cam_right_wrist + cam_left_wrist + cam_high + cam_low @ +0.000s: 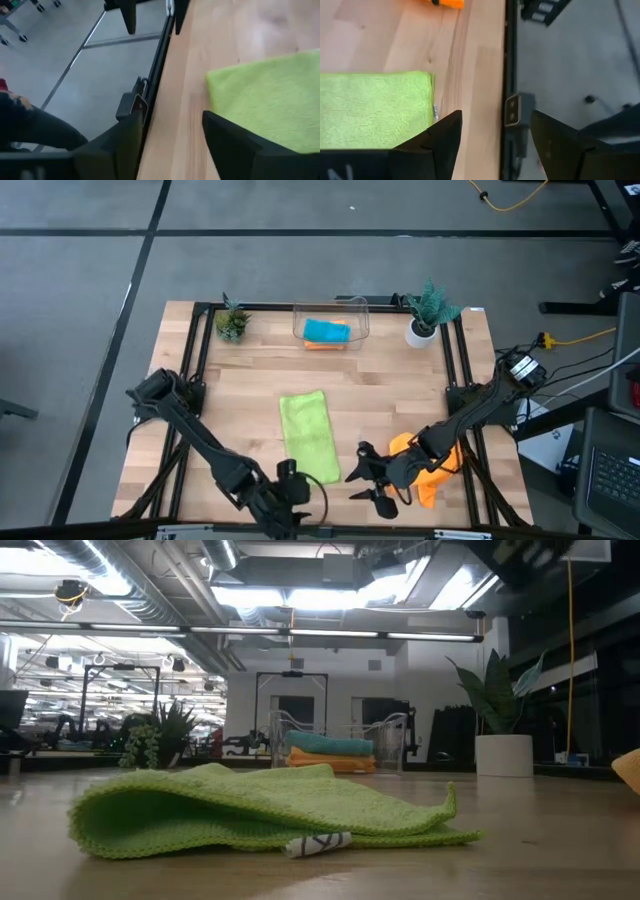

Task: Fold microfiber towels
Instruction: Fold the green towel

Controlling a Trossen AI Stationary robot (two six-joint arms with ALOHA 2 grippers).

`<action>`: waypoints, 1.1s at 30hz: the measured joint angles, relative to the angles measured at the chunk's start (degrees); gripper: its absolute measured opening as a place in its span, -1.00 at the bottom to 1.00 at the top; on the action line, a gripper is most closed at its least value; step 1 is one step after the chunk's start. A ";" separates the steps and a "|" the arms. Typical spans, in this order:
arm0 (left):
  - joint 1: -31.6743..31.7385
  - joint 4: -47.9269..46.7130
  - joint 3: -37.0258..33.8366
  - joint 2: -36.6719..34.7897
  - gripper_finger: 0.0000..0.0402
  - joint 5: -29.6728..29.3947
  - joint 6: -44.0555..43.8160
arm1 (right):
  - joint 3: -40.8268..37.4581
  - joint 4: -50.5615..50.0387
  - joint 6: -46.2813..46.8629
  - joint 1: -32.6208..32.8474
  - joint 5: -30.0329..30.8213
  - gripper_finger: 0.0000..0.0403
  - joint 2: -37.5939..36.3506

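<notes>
The lime green towel (308,435) lies folded in half on the table's middle; the low view shows its two layers (260,810) and a small white label (318,843) sticking out underneath. An orange towel (432,470) lies crumpled at the near right, partly under my right arm. A teal-blue towel (326,330) rests on an orange one in the clear bin. My left gripper (492,137) stands open just short of the green towel's near corner (422,82), above the table's near edge. My right gripper (368,480) hangs open to the right of the green towel (270,95).
The clear bin (358,308) stands at the far middle between two small potted plants (232,323) (428,310). A black frame rail (509,60) runs along the table's near edge, with the floor beyond it. Bare wood lies left of the green towel.
</notes>
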 joint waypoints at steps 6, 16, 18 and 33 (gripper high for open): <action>0.04 -0.61 -0.09 4.75 0.13 0.39 -1.01 | -0.04 1.02 -0.35 -0.11 0.45 0.37 6.14; 0.11 -3.32 -0.09 8.99 0.10 -0.74 0.17 | -0.07 2.03 -3.09 -3.15 1.55 0.36 14.41; 0.11 -3.14 -0.09 10.08 0.10 -0.74 -0.51 | -0.04 2.94 -4.36 -3.47 2.10 0.34 15.65; 0.13 -3.22 -0.09 12.71 0.10 -4.00 -0.84 | 3.49 5.20 -17.79 -2.89 3.78 0.33 18.23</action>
